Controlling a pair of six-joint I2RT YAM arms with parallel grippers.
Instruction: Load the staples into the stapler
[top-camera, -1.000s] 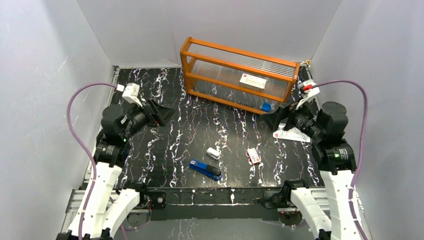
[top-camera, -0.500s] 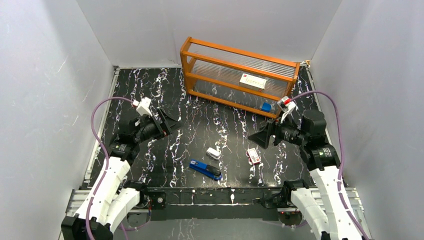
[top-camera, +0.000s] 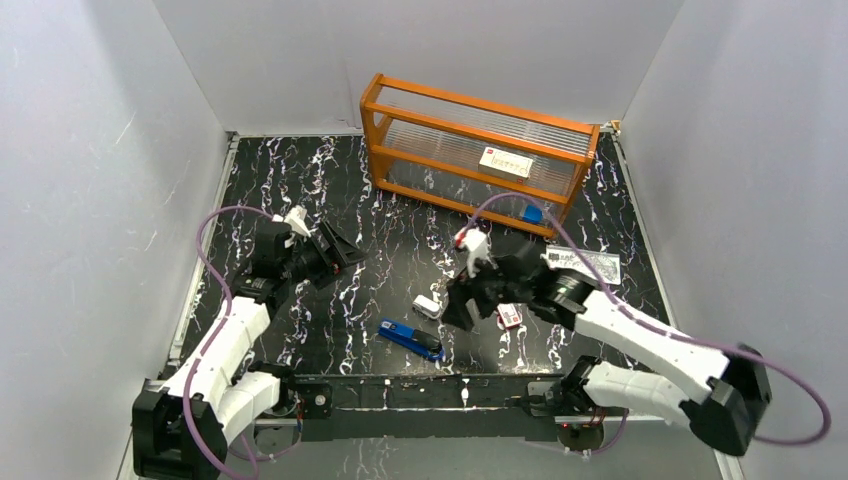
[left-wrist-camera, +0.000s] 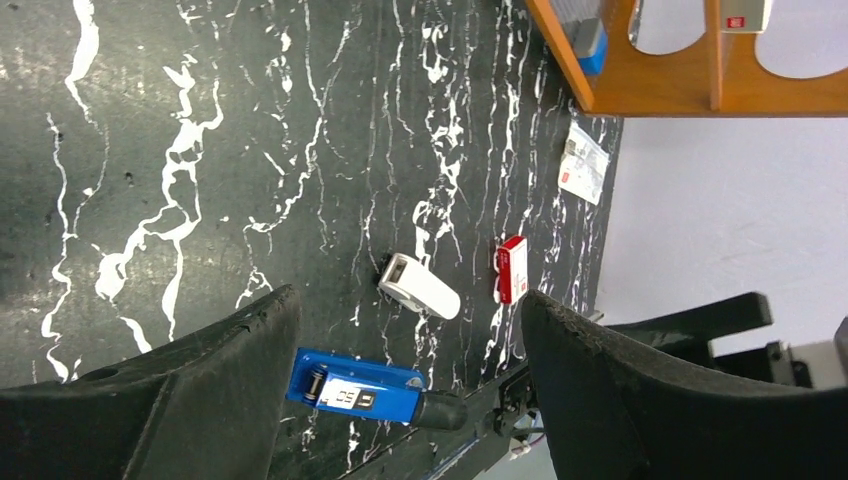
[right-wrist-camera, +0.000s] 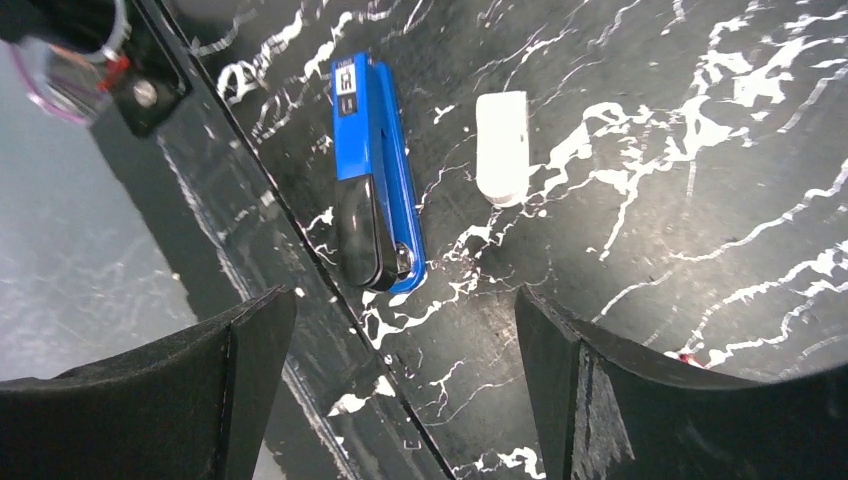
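A black tabletop (top-camera: 400, 240) veined with white sits inside plain pale grey walls, with an orange rack (top-camera: 478, 150) standing along the far edge toward the right corner. The stapler (top-camera: 411, 339) lies flat close to the middle of the near edge, its long axis slanting across the table: the black front end points toward the near right corner, the blue tail toward the far left. A small white object (top-camera: 427, 306) lies just beyond it, and the red-and-white staple box (top-camera: 509, 315) further right. The right gripper (right-wrist-camera: 400, 305) hangs just beyond the stapler's black end, fingers spread and empty. The left gripper (left-wrist-camera: 408, 310), also spread and empty, is toward the left edge, well apart from the stapler
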